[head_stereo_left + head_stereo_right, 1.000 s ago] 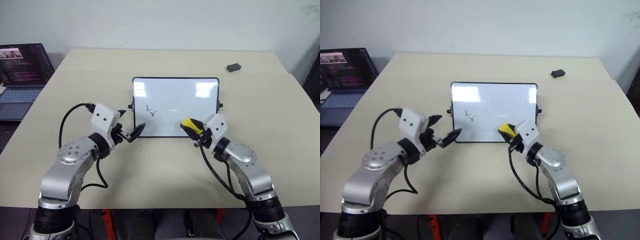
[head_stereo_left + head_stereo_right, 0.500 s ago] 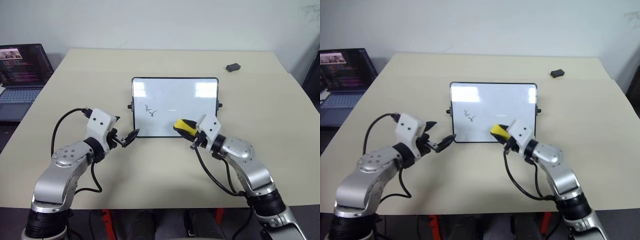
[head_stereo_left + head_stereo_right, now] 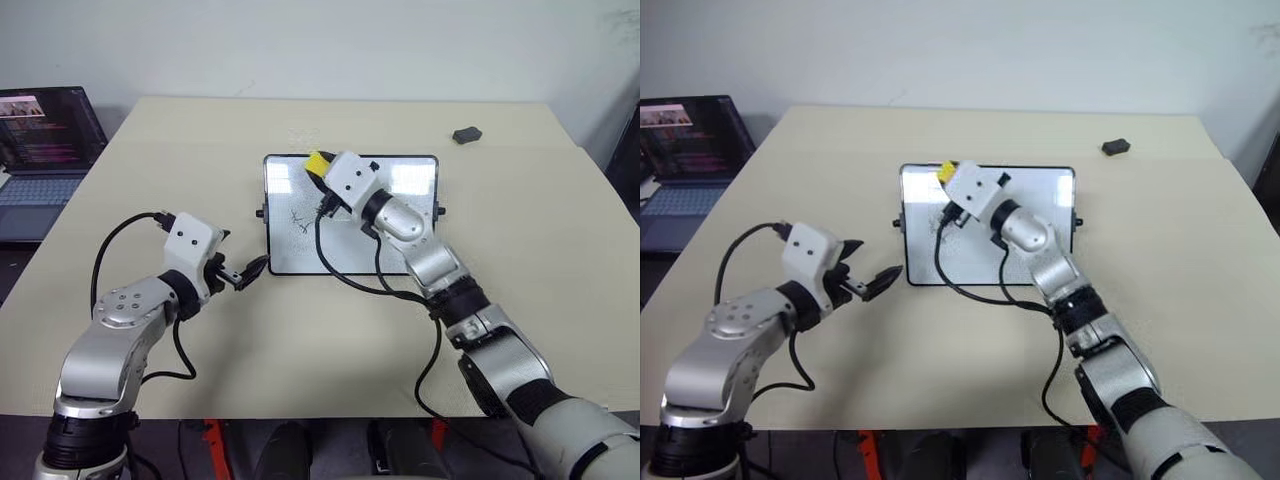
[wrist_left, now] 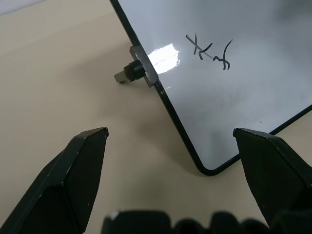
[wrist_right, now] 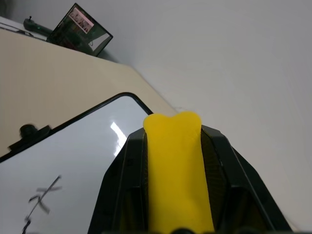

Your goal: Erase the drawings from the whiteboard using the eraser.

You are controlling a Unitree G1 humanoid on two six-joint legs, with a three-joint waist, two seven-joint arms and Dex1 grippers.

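The right tool (image 3: 322,172) clamps the small yellow oblong eraser (image 3: 319,163) above the glossy black-framed whiteboard's (image 3: 400,235) far-left corner, past the scribbled drawings (image 3: 297,216), so its stroke may miss them, while the left tool (image 3: 245,275), spread wide, hovers beside the near-left corner.

We see the whiteboard (image 3: 350,225) as a glossy white sheet, its sheen breaking into bright reflected patches, bounded by a thin black frame that looks like smooth plastic. On it, the drawings (image 4: 210,51) read as thin matt black marker ink. Above the whiteboard's upper left corner, the eraser (image 5: 176,170) appears as smooth, matt yellow material. Around the whiteboard, the table (image 3: 150,160) shows a matt beige surface, even and unpatterned. Beyond the whiteboard's far right corner lies a dull dark grey lump (image 3: 466,134).
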